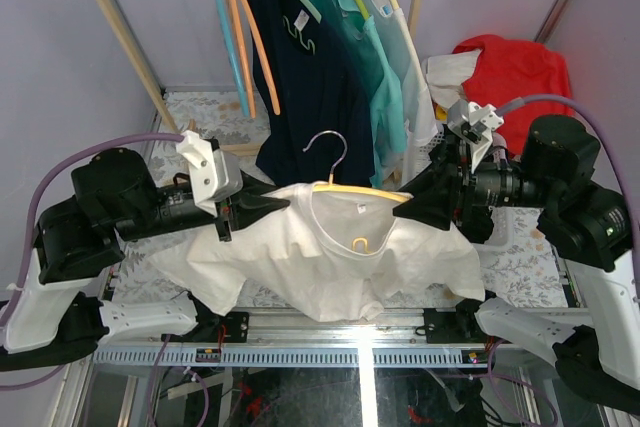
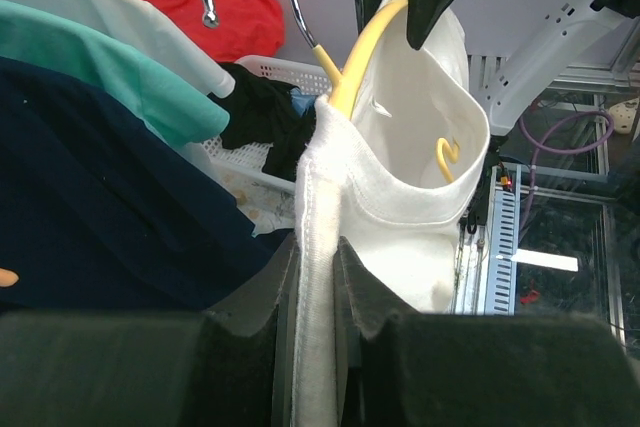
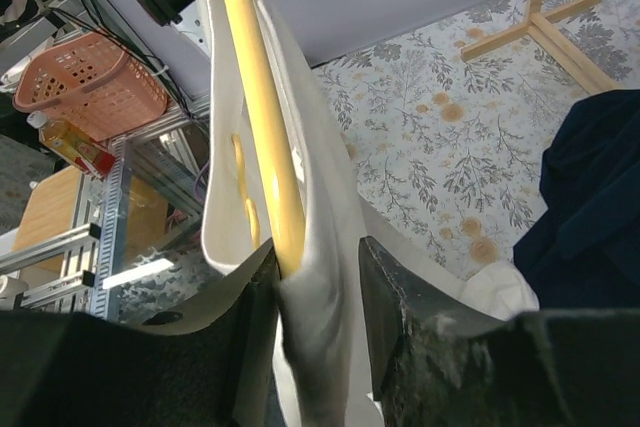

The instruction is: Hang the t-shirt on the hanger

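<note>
**Fingers straddle both shoulders; shirt sits on its hanger**

Closest in each wrist view are the dark fingers (image 2: pixel 372 292), and the left pair is nearly closed on white cloth. The left gripper (image 2: pixel 318 247) squeezes a thick fold of the t-shirt (image 1: pixel 330 262) at one shoulder seam. The right gripper (image 3: pixel 316 259) is partly open around the other shoulder, and there the yellow arm of the hanger (image 1: pixel 365 190) runs down into the cloth between its fingers.

Both arms hold the garment up above the floral bench (image 1: pixel 520 267), just in front of the wooden rack (image 1: pixel 130 42) where a navy shirt (image 1: pixel 310 77) hangs.

My reading is that the threading step is close to done. The hanger lies inside the neck opening, with its metal hook standing clear above the collar. One arm shows bare across the opening, and the other is hidden under cloth, so I cannot tell whether that shoulder is fully seated.

The next move likely calls for easing each shoulder outward along the hanger arms. The fingers could then let go one side at a time, so the load does not tip off.

From above, the hanger's long axis runs left to right between the two grippers, roughly level. Its hook points up and away toward the rack. The shirt's collar lies at the far side, and its body and sleeves sag toward the near edge.
</note>
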You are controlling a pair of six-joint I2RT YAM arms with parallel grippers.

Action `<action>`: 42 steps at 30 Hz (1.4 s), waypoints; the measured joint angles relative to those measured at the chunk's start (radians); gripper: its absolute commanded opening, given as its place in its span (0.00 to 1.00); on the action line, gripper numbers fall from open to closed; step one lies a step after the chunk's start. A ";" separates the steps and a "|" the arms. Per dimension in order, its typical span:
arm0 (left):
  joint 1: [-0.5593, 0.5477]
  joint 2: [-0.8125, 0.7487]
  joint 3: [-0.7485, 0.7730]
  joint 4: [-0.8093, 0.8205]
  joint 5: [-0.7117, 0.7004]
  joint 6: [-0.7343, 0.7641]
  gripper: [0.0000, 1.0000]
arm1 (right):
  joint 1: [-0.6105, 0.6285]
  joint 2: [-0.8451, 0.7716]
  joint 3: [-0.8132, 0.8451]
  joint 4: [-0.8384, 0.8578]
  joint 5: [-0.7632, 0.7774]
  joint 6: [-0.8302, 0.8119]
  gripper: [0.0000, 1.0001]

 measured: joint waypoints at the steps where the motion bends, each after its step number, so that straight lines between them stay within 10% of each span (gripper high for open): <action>1: 0.000 0.005 0.000 0.002 0.002 0.000 0.00 | 0.000 0.008 0.000 0.005 -0.007 0.001 0.41; 16: 0.000 0.047 0.000 0.030 0.008 0.000 0.00 | 0.000 0.043 0.000 0.039 -0.076 0.007 0.19; 23: 0.000 0.047 0.000 0.053 -0.027 -0.017 0.33 | 0.001 0.008 -0.002 0.043 -0.013 -0.005 0.07; 42: 0.000 0.070 0.082 0.072 -0.151 -0.005 0.67 | 0.000 -0.019 0.003 -0.003 0.150 -0.027 0.02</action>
